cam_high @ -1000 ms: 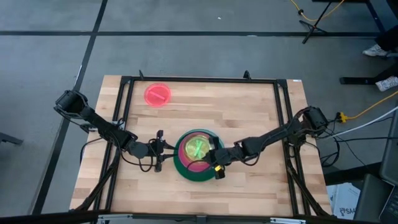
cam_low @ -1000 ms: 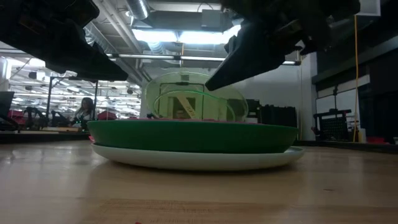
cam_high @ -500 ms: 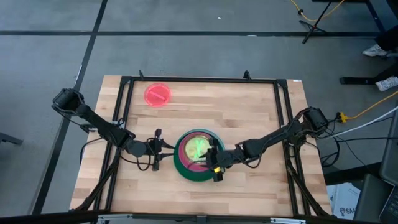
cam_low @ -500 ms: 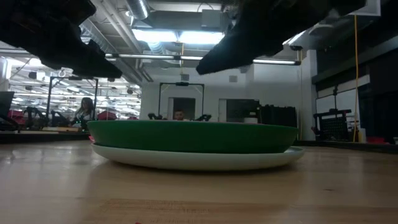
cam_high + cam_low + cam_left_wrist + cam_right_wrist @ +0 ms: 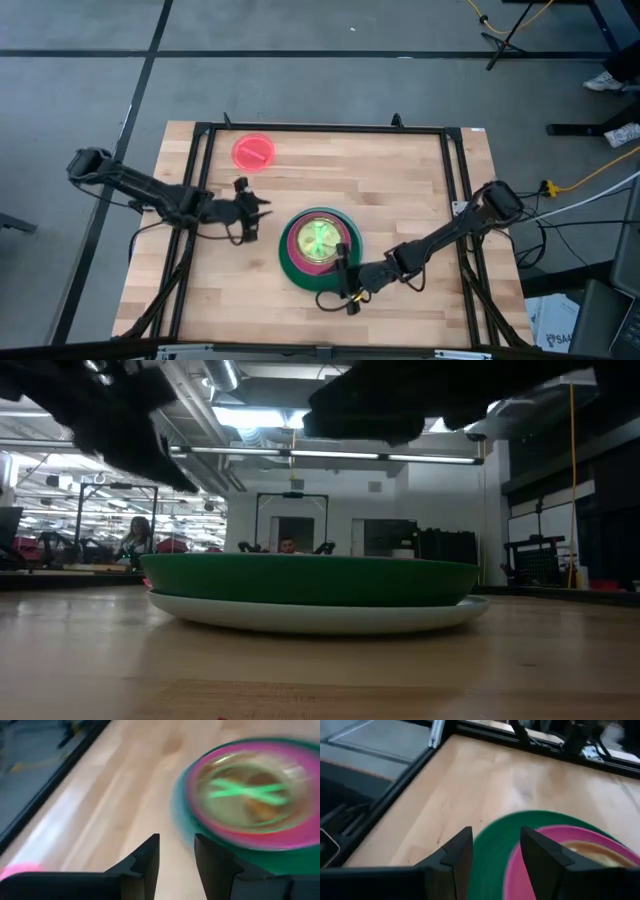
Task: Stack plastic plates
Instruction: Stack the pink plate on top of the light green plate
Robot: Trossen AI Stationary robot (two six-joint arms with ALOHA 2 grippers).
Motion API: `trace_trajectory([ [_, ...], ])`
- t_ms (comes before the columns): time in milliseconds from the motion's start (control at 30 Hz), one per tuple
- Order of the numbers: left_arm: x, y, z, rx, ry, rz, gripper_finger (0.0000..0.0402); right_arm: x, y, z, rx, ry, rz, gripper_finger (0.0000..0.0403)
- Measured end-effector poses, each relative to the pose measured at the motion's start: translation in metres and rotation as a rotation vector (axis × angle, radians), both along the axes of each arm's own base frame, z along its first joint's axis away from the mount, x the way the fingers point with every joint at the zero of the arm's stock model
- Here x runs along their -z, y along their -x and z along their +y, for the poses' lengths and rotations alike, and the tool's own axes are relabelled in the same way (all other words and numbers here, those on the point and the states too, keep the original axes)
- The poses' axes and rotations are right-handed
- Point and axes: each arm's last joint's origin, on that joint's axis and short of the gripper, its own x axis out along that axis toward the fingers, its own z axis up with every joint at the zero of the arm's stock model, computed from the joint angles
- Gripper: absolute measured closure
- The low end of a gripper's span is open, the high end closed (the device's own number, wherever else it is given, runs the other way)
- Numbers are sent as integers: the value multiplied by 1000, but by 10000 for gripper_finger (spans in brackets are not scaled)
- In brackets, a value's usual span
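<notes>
On the table centre: stack of plastic plates (image 5: 318, 250), lime green plate (image 5: 318, 238) now lying flat on top
Right gripper (image 5: 343, 291): has let go and drawn back to the stack's near edge, jaws apart, empty
Left gripper (image 5: 252, 205): has pulled away toward the pink-red plate (image 5: 253, 152), jaws apart, empty
Meaning: only that far-corner plate is left to stack

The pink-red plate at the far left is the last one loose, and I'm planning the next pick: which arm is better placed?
Left. The left gripper, fingers open, sits nearer the pink-red plate; the right gripper is by the stack's near edge, with the stack between.
</notes>
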Motion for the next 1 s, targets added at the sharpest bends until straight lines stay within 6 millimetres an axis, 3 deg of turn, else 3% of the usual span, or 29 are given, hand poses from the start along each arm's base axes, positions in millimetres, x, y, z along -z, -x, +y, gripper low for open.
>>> trace_trajectory([
  [333, 23, 0, 65, -227, -96, 289, 286, 12, -3, 2, -13, -1, -1, 244],
  [633, 46, -2, 121, -374, 28, 355, 286, 13, -2, 1, -14, 5, 9, 244],
  [1000, 54, -17, 166, -378, 59, 555, 286, 15, -2, 1, -13, 12, 27, 244],
])
